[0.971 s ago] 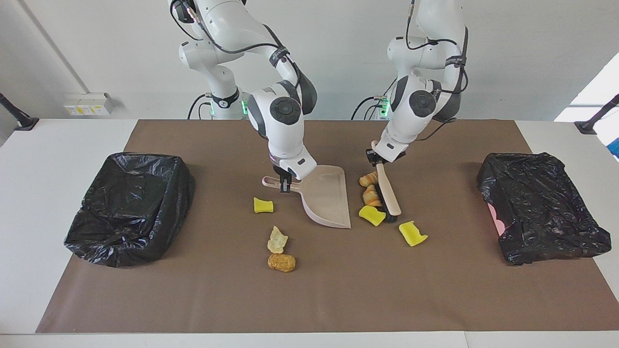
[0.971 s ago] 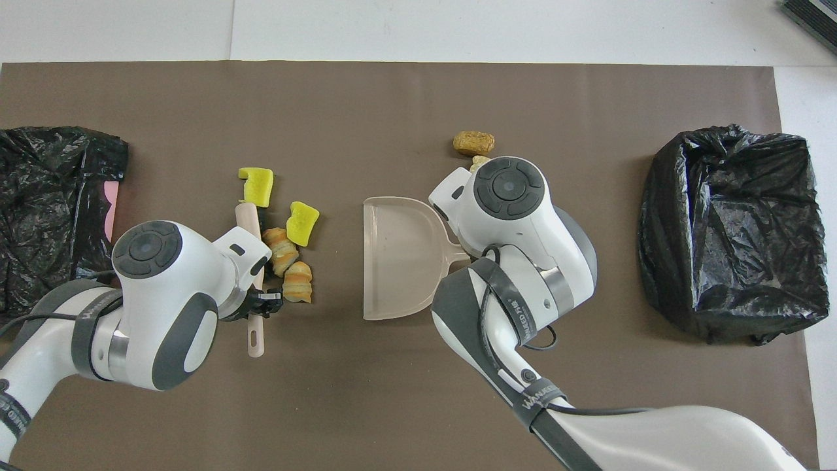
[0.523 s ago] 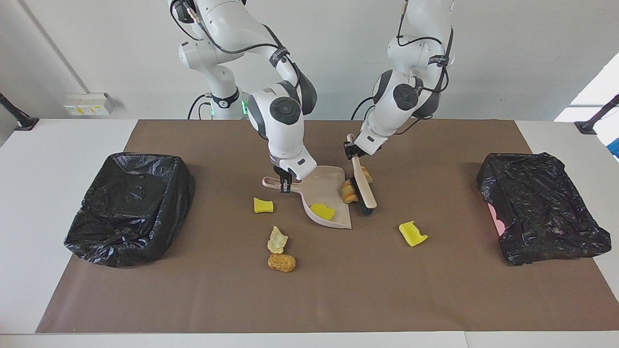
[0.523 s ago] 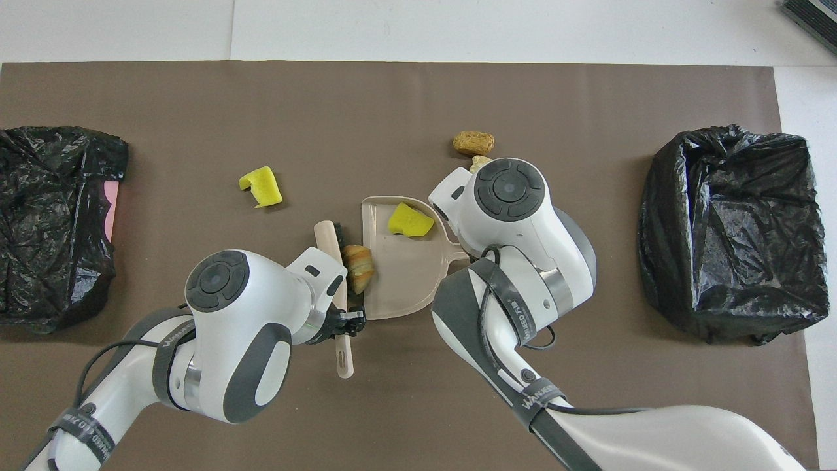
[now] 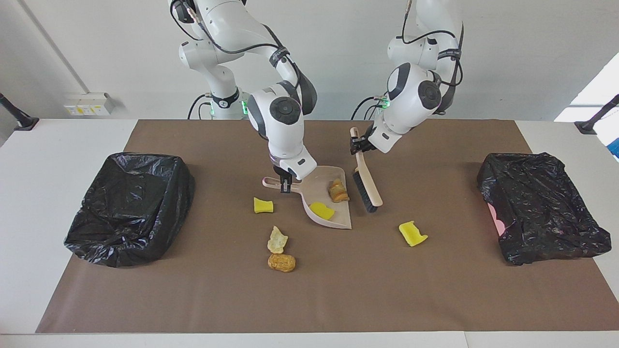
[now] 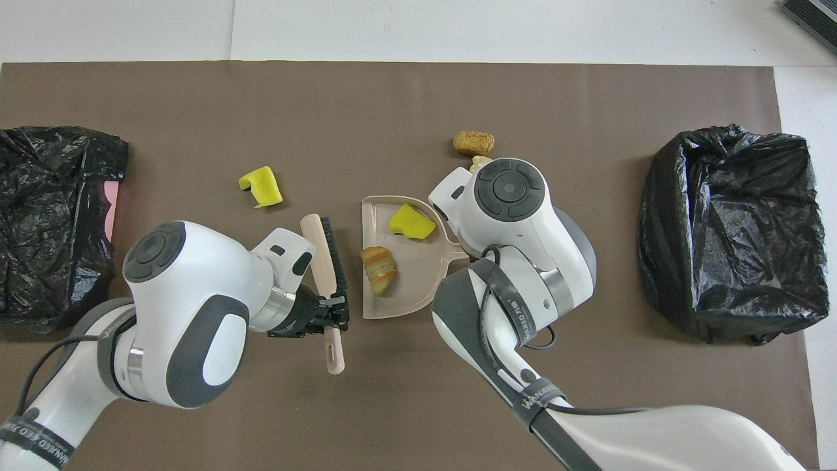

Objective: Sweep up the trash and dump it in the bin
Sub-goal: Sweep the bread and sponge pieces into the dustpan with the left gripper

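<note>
Pink dustpan [image 5: 325, 199] already carries a sponge [image 5: 322, 210] and pastry [image 5: 338, 190]; right end effector [image 5: 285, 184] clamps its handle, left end effector [image 5: 358, 145] clamps the brush [image 5: 366, 185] beside it. Sweeping step: four scraps remain on the bench, so next swing the brush to the sponge [image 5: 412, 233] toward the left arm's end.

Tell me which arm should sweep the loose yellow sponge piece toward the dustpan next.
Left, probably. Its hand is shut on the brush, and the sponge piece lies toward the left arm's end. The right hand holds the dustpan handle.
</note>
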Action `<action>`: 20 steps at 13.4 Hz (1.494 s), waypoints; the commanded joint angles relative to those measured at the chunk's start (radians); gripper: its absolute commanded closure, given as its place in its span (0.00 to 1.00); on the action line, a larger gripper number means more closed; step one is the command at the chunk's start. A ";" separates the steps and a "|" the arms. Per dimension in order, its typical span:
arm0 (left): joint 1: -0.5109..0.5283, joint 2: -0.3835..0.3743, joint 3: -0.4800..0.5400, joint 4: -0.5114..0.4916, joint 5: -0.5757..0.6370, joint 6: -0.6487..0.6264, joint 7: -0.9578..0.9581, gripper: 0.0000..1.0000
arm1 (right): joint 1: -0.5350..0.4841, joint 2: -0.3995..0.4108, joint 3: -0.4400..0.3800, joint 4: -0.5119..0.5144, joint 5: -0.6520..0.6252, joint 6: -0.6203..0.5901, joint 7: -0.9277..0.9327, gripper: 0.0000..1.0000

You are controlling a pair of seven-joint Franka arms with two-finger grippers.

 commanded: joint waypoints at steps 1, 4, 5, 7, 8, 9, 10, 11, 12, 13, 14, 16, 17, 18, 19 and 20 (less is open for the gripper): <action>-0.009 -0.063 -0.007 -0.036 0.079 -0.070 -0.283 1.00 | -0.013 -0.021 0.008 -0.031 0.003 0.032 -0.031 1.00; -0.024 -0.141 -0.021 -0.141 0.098 -0.094 -0.441 1.00 | -0.013 -0.023 0.008 -0.031 0.003 0.031 -0.029 1.00; -0.062 -0.137 -0.021 -0.164 0.098 -0.083 -0.462 1.00 | -0.013 -0.023 0.008 -0.031 0.003 0.031 -0.026 1.00; -0.118 -0.121 -0.022 -0.183 0.098 -0.022 -0.505 1.00 | -0.013 -0.023 0.008 -0.031 0.003 0.031 -0.026 1.00; -0.165 -0.102 -0.022 -0.194 0.098 0.013 -0.530 1.00 | -0.013 -0.023 0.008 -0.031 0.003 0.031 -0.026 1.00; -0.202 -0.069 -0.022 -0.194 0.098 0.074 -0.535 1.00 | -0.013 -0.023 0.008 -0.031 0.003 0.032 -0.025 1.00; -0.207 -0.057 -0.022 -0.191 0.098 0.128 -0.513 1.00 | -0.013 -0.023 0.008 -0.031 0.003 0.032 -0.025 1.00; -0.208 -0.043 -0.022 -0.183 0.098 0.173 -0.463 1.00 | -0.013 -0.023 0.008 -0.031 0.003 0.032 -0.025 1.00; -0.208 -0.035 -0.022 -0.180 0.098 0.197 -0.403 1.00 | -0.013 -0.021 0.008 -0.031 0.003 0.034 -0.025 1.00; -0.207 -0.028 -0.022 -0.171 0.098 0.216 -0.333 1.00 | -0.013 -0.023 0.008 -0.031 0.003 0.038 -0.025 1.00; -0.202 -0.009 -0.022 -0.151 0.096 0.234 -0.275 1.00 | -0.013 -0.021 0.008 -0.031 0.003 0.040 -0.025 1.00; -0.190 0.047 -0.022 -0.072 0.093 0.251 -0.126 1.00 | -0.013 -0.021 0.008 -0.031 0.003 0.040 -0.025 1.00; -0.188 0.063 -0.021 -0.048 0.080 0.254 -0.064 1.00 | -0.013 -0.021 0.008 -0.031 0.003 0.040 -0.025 1.00; -0.187 0.066 -0.022 -0.047 0.052 0.277 -0.046 1.00 | -0.013 -0.021 0.008 -0.031 0.003 0.041 -0.025 1.00; -0.187 0.067 -0.021 -0.051 0.020 0.300 -0.039 1.00 | -0.015 -0.021 0.008 -0.031 0.003 0.046 -0.025 1.00; -0.176 0.066 -0.019 -0.048 0.018 0.294 -0.006 1.00 | -0.013 -0.021 0.008 -0.031 0.003 0.046 -0.025 1.00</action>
